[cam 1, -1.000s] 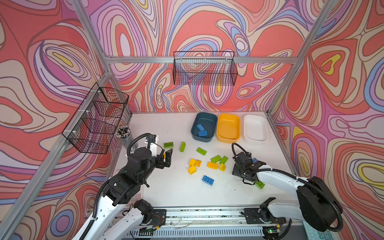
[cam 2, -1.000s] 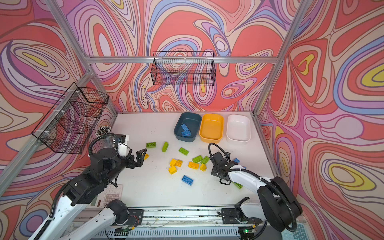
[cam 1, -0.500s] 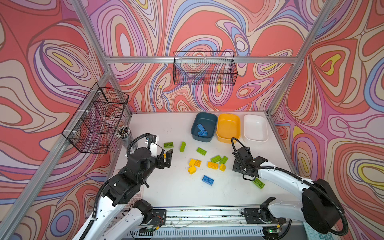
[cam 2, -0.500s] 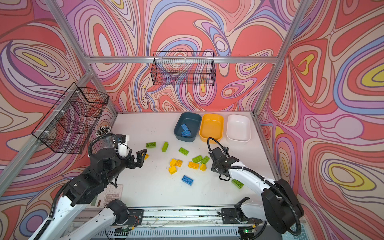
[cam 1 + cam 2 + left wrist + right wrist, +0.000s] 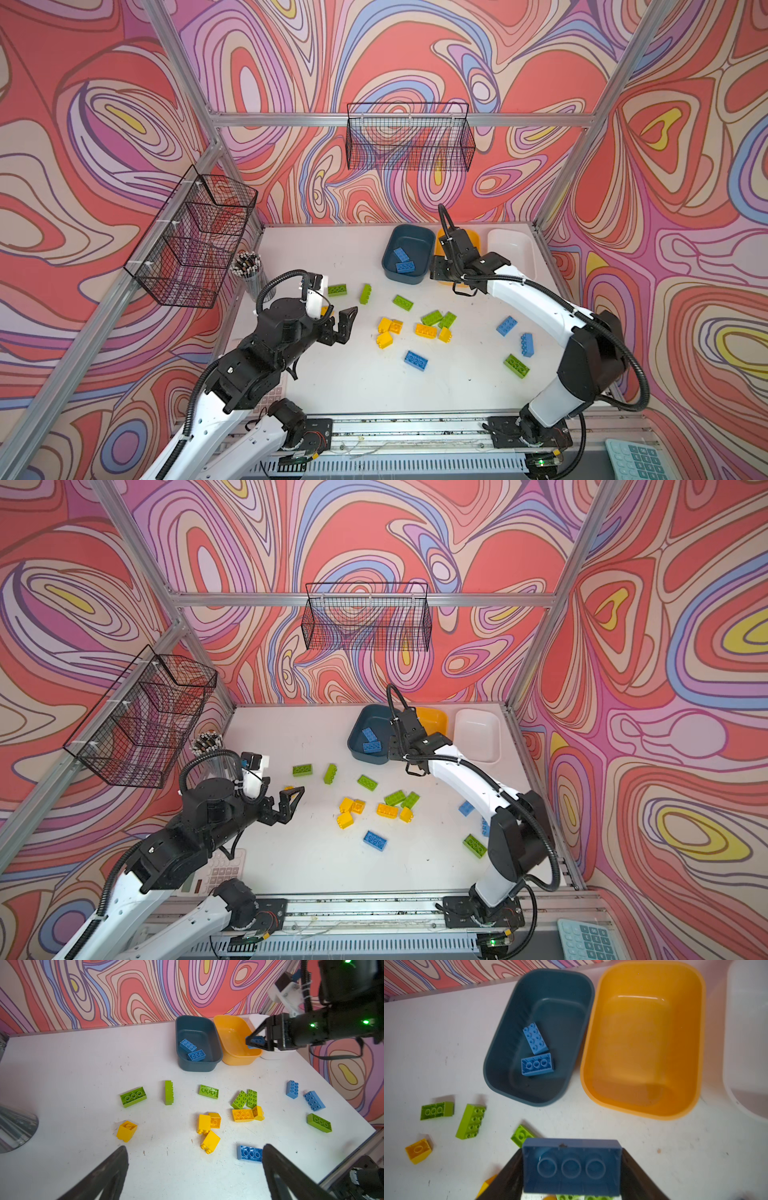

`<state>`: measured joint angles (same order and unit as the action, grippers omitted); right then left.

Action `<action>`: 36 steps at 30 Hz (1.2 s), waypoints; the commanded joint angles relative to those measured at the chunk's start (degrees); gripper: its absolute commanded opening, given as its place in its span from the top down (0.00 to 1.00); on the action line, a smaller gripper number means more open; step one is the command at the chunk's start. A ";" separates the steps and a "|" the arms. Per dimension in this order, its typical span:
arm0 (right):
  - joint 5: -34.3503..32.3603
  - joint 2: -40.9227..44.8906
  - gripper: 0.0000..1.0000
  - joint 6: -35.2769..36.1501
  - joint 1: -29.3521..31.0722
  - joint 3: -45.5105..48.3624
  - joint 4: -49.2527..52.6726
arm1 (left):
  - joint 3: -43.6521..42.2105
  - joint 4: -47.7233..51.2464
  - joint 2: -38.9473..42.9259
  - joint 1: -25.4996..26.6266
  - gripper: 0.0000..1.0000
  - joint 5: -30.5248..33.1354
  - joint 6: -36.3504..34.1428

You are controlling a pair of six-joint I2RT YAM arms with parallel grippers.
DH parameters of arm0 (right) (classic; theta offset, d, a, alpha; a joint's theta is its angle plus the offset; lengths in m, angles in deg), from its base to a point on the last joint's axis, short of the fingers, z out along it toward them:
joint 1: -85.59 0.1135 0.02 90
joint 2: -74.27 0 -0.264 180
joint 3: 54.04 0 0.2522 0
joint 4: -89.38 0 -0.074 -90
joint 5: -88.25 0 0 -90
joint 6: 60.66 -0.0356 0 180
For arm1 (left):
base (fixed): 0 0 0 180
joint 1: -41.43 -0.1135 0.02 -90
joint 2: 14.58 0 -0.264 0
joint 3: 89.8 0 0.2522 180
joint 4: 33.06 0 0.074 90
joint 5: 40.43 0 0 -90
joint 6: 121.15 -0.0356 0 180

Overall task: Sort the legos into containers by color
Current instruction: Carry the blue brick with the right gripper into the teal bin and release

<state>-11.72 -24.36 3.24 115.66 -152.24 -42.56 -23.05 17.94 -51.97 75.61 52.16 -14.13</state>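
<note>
My right gripper point(image 5: 571, 1167) is shut on a blue lego point(image 5: 571, 1165), gripped by its short ends with its hollow underside facing the camera. In a top view this gripper point(image 5: 441, 270) hangs by the near ends of the teal tub point(image 5: 390, 249) and the yellow-orange tub point(image 5: 473, 237). Two blue legos point(image 5: 536, 1051) lie in the teal tub. The yellow-orange tub point(image 5: 643, 1043) and the white tub point(image 5: 511, 245) show nothing inside. My left gripper point(image 5: 347, 320) stands open and empty above the table's left. Green point(image 5: 402, 302), yellow point(image 5: 390, 326) and blue point(image 5: 415, 360) legos lie loose on the table.
A mesh pencil cup point(image 5: 249, 270) stands at the left edge. Black wire baskets hang on the left wall point(image 5: 191, 237) and the back wall point(image 5: 409, 137). A calculator point(image 5: 216, 875) lies under the left arm. More legos, blue point(image 5: 527, 344) and green point(image 5: 516, 365), lie front right.
The right gripper closed on a blue lego at the table's front right, lifted it and carried it back toward the tubs. The left arm has moved only a little.
</note>
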 commanded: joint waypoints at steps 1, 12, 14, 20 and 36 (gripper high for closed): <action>2.75 -8.14 0.40 3.30 0.27 -7.68 -1.47 | -2.80 3.18 1.44 0.19 0.00 -5.56 4.24; 4.29 -32.53 0.37 5.17 0.28 -36.43 3.29 | -8.85 3.28 3.07 0.19 0.00 -4.00 5.92; 3.96 -33.80 0.35 5.50 0.26 -38.30 3.60 | -8.86 3.22 2.63 0.19 0.00 -4.03 5.91; 3.39 -33.51 0.20 5.79 0.30 -38.36 2.49 | -8.48 2.97 0.03 0.19 0.00 -5.87 5.66; 5.00 -4.54 0.07 4.13 -1.93 -5.09 -14.81 | -6.37 -3.20 -17.72 11.67 0.00 -4.68 9.47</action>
<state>-7.57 -35.03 8.44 114.45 -163.26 -51.28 -30.74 18.05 -67.07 85.27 45.10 -6.88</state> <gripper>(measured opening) 0.929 0.998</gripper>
